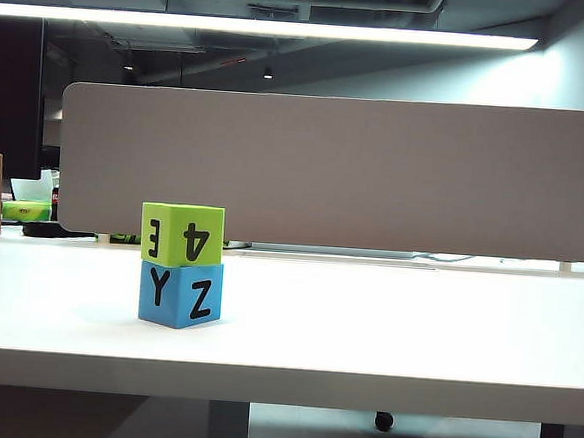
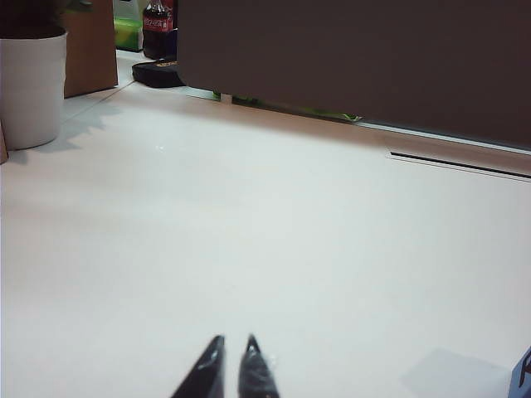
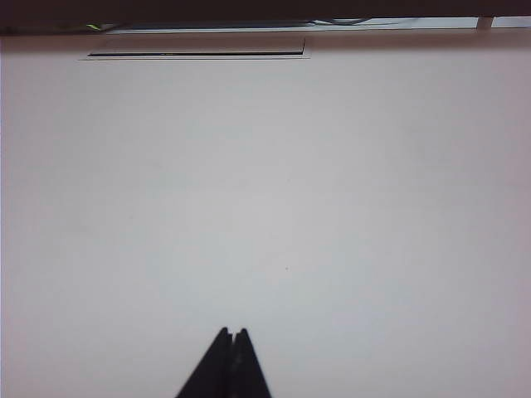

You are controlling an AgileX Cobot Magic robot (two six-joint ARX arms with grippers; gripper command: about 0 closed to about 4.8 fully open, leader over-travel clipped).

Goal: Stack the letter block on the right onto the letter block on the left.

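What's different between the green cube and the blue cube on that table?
The green block sits on top; the blue block rests on the white table. The green block's markings, a 4 and what looks like an E, appear upside down, while the blue block's Y and Z read upright. They look alike in size and shape, both with black characters. The left gripper and right gripper hold neither, each over bare table.

Grey divider panel, white pot, cola bottle behind white table.
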